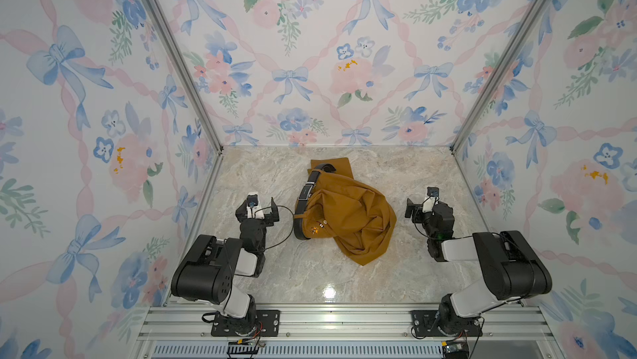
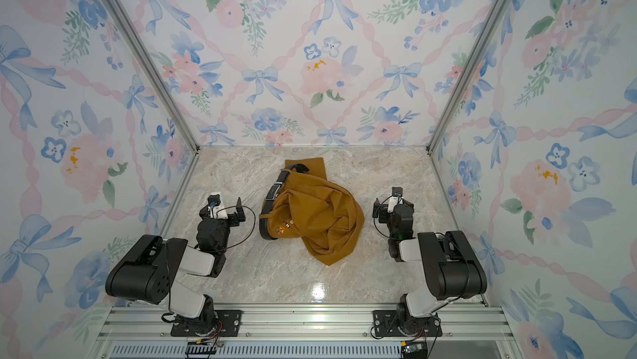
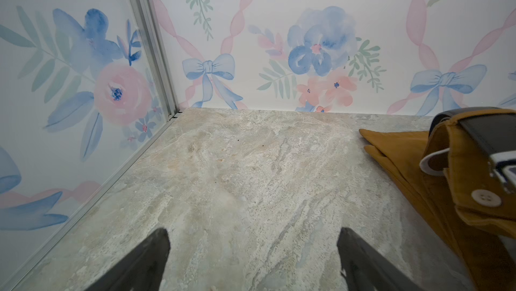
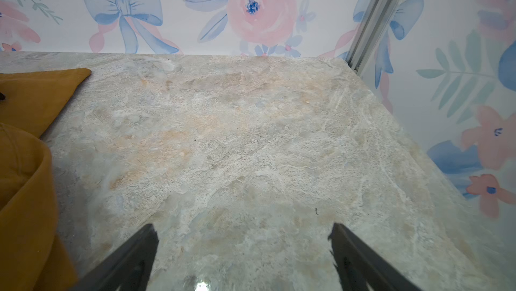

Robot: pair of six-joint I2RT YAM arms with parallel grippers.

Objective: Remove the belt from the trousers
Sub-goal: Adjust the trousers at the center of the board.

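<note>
from my remote seat: a glossy marble-look table (image 1: 262,271) fills a booth whose three walls (image 1: 310,47) carry wallpaper of blue bows, pink ribbons and flowers, with aluminium posts at the back corners. the trousers (image 1: 348,219) lie bunched mid-table, one flat leg end reaching toward the back wall. the belt (image 1: 306,185) runs along the heap's left edge, threaded through the waistband, its buckle (image 1: 304,195) facing up and its tip curling near the back. in the left wrist view a white button (image 3: 486,198) sits just beside the buckle. i can read no writing or brand on any of it. my left gripper (image 1: 265,210) rests just beside the belt, its jaws spread with only bare table between them; my right gripper (image 1: 415,207) sits near the heap's right side, jaws likewise spread and empty. bare table lies in front of the heap and along both side walls; the rail (image 1: 344,319) at the near edge holds both arm bases.
</note>
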